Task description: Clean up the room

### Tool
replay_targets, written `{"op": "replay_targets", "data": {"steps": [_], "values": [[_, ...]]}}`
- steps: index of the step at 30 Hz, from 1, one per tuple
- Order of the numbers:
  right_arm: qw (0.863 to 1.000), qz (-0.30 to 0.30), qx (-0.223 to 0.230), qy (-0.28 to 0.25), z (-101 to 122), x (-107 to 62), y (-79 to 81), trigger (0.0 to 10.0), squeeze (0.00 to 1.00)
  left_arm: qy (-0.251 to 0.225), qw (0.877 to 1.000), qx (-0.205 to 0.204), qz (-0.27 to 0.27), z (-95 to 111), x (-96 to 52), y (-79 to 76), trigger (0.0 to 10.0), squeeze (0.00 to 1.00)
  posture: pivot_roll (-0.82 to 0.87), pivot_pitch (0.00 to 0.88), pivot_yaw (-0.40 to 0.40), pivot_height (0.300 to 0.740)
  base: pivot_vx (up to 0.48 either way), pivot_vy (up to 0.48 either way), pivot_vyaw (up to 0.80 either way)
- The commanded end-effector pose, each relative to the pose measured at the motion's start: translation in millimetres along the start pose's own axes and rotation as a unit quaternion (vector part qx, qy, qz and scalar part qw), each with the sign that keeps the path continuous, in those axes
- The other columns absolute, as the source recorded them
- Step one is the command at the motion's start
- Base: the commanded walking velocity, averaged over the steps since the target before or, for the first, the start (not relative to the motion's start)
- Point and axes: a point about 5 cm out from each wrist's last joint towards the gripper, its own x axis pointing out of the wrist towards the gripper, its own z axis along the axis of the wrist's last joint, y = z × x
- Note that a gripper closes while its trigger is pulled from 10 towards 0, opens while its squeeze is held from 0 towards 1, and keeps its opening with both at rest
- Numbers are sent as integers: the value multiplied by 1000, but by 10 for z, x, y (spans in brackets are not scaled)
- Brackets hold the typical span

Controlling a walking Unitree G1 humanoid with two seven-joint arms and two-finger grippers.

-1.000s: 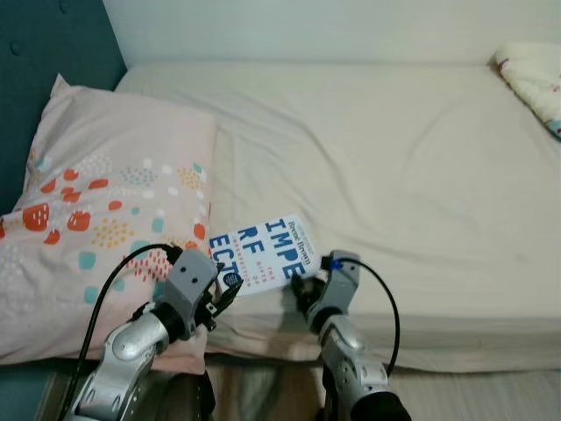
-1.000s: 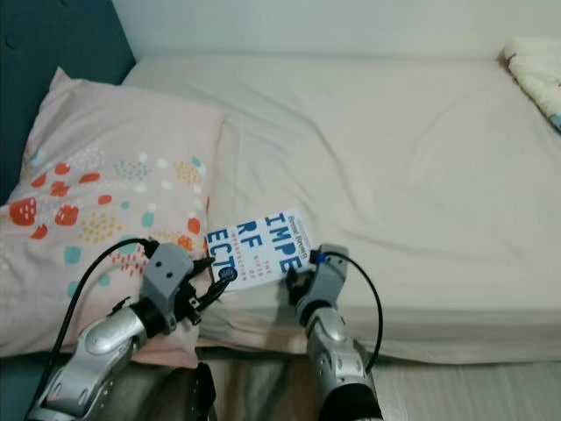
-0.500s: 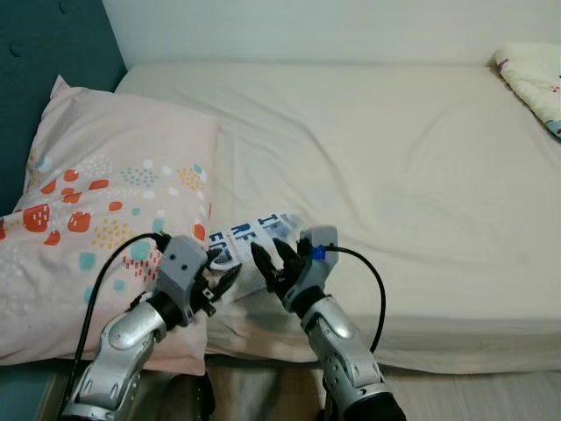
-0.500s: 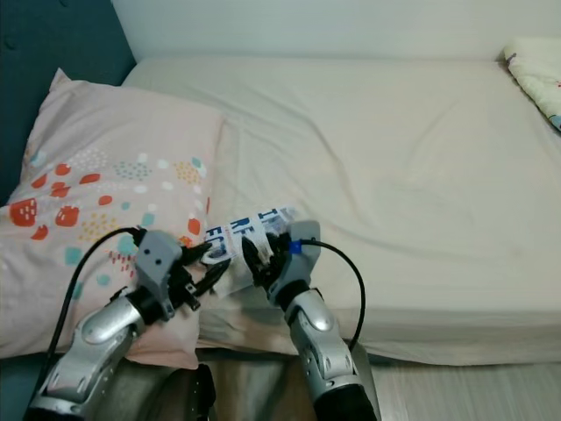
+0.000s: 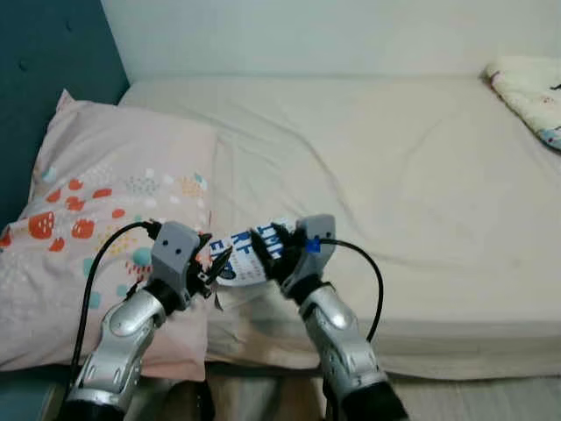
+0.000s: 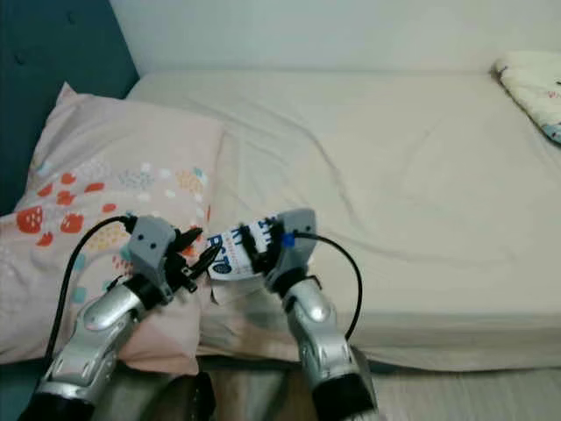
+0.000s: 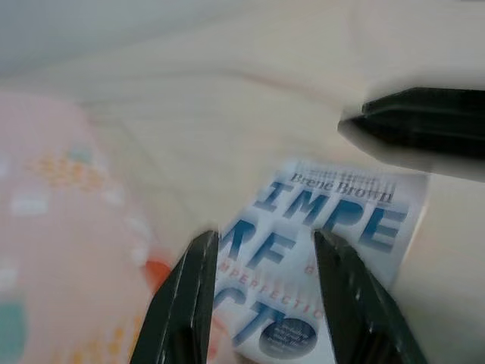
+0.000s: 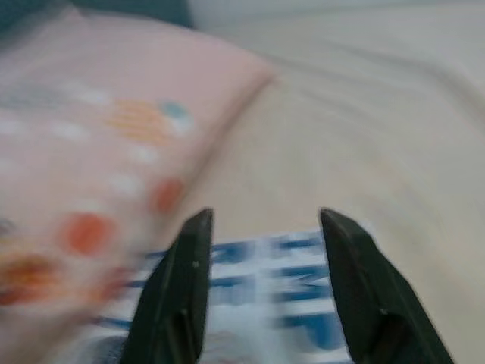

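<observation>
We see 1 book (image 5: pixel 250 256), a white paperback with large blue letters on the cover and a dark round sticker near 1 corner. It is at the front edge of the bed (image 5: pixel 421 175), just beside the pink patterned pillow (image 5: pixel 105 202), with its cover facing up.

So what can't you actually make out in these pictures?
- The book: in the eye views the right claw hides much of its cover, so the full title can't be read.
- Right wrist view: motion blur smears the cover print and the pillow.
- Whether either claw really grips the book: the left claw sits at its edge, contact unclear.
- The quilt: cut off by the frame edge.
</observation>
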Motion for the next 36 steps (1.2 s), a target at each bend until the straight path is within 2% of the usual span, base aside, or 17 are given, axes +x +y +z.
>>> {"op": "replay_targets", "data": {"steps": [1, 2, 3, 6, 11, 12, 14, 15, 16, 17, 19, 22, 26, 27, 28, 35, 36], "values": [[999, -27, -1, 25, -120, -49, -92, 10000, 0, 23, 1000, -4, 7, -96, -39, -4, 10000, 0, 64, 126, -13, 566, 0, 0, 0], [997, -39, -31, 52, -168, -64, -248, 10000, 0, 25, 1000, -4, 6, -107, -49, -28, 10000, 0, 66, 118, -15, 566, 0, 0, 0], [997, -39, -31, 52, -168, -64, -248, 10000, 0, 25, 1000, -4, 6, -107, -49, -28, 10000, 0, 66, 118, -15, 566, 0, 0, 0], [983, -20, -133, 122, -335, -211, -567, 10000, 0, 32, 999, -15, -1, -151, -75, -107, 10000, 0, 60, 113, -12, 566, 0, 0, 0], [977, 19, -165, 131, -358, -245, -585, 10000, 0, 31, 999, -17, -3, -155, -76, -121, 10000, 0, 59, 115, -11, 566, 0, 0, 0], [956, 122, -228, 142, -360, -286, -584, 10000, 0, 21, 1000, -18, -14, -117, -82, -142, 10000, 0, 52, 123, -15, 566, 0, 0, 0], [956, 122, -228, 142, -360, -286, -584, 10000, 0, 21, 1000, -18, -14, -117, -82, -142, 10000, 0, 52, 123, -15, 566, 0, 0, 0], [942, 171, -251, 145, -356, -306, -575, 10000, 86, 14, 999, -19, -23, -92, -91, -154, 10000, 0, 52, 123, -15, 566, 0, 0, 0], [929, 207, -268, 146, -356, -315, -564, 10000, 1000, 10, 999, -15, -31, -75, -104, -163, 10000, 0, 54, 131, -25, 566, 0, 0, 0], [929, 207, -268, 146, -356, -315, -564, 10000, 1000, 10, 999, -15, -31, -75, -104, -163, 10000, 0, 54, 131, -25, 566, 0, 0, 0], [913, 257, -284, 140, -351, -320, -515, 10000, 1000, 8, 999, -8, -40, -65, -140, -171, 10000, 0, 63, 139, -36, 566, 0, 0, 0], [902, 293, -291, 128, -343, -316, -446, 10000, 1000, 8, 999, -6, -39, -57, -182, -166, 10000, 0, 69, 144, -45, 566, 0, 0, 0], [896, 303, -299, 127, -343, -305, -422, 10000, 1000, 8, 999, -10, -38, -49, -202, -169, 10000, 0, 74, 148, -49, 566, 0, 0, 0], [882, 300, -337, 133, -344, -264, -415, 10000, 925, 4, 998, -26, -65, -19, -250, -230, 10000, 0, 84, 165, -59, 566, 0, 0, 0], [869, 297, -371, 137, -338, -229, -421, 10000, 0, 1, 995, -36, -91, 10, -295, -289, 10000, 0, 90, 175, -61, 566, 0, 0, 0], [843, 287, -428, 157, -318, -158, -476, 10000, 0, 9, 988, -43, -151, 40, -414, -420, 10000, 0, 108, 209, -66, 566, 0, 0, 0], [833, 287, -444, 165, -319, -146, -493, 10000, 0, 14, 986, -39, -160, 43, -449, -435, 10000, 0, 116, 217, -68, 566, 0, 0, 0]]}}
